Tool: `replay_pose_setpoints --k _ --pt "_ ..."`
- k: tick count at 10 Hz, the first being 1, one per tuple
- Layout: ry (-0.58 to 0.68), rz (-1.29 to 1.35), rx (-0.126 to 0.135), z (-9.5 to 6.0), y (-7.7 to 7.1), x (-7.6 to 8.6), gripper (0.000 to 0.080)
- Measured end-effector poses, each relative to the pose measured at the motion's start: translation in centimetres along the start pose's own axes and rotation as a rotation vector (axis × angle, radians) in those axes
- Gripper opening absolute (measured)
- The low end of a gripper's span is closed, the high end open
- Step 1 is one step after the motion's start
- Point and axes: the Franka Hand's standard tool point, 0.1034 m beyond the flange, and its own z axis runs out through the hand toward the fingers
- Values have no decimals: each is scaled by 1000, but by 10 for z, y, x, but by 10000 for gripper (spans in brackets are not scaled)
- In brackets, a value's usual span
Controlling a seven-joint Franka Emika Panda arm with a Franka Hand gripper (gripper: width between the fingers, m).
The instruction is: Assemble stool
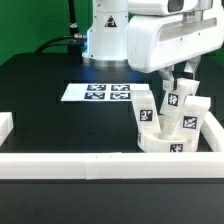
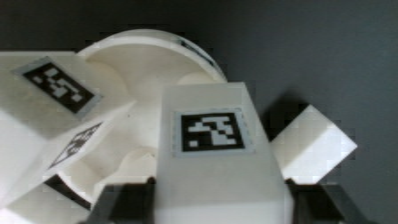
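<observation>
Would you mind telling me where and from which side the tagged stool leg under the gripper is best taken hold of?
Judging by its pose, take the leg across its two plain side faces, coming straight down from above. It stands upright with its tagged face toward the wrist camera, and the gripper already straddles that block. The round seat lies close in front of it.

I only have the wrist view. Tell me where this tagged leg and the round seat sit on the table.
Observer: The leg and the seat are bunched in the corner formed by the white border rails, at the exterior view's right.
Operator: Locate the marker board for me.
Observer: The marker board lies flat at the exterior view's left of the parts, apart from them.
Operator: Say how the arm comes in.
Observer: The gripper reaches down onto the leg from above. The robot's base stands behind the marker board.
</observation>
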Motion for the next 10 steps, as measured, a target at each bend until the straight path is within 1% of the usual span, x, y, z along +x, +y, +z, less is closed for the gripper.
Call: replay_pose_setpoints --k 3,4,6,7,8,9,10 --pt "0 96 1 0 1 -1 336" --pt "1 241 13 0 2 -3 336" --pt "36 506 -6 1 2 0 337" --pt "51 591 -9 2 2 1 337" --pt "73 753 -1 2 2 2 337" --pt "100 899 -4 2 -1 6 337" --pt "118 976 -6 2 -3 9 337"
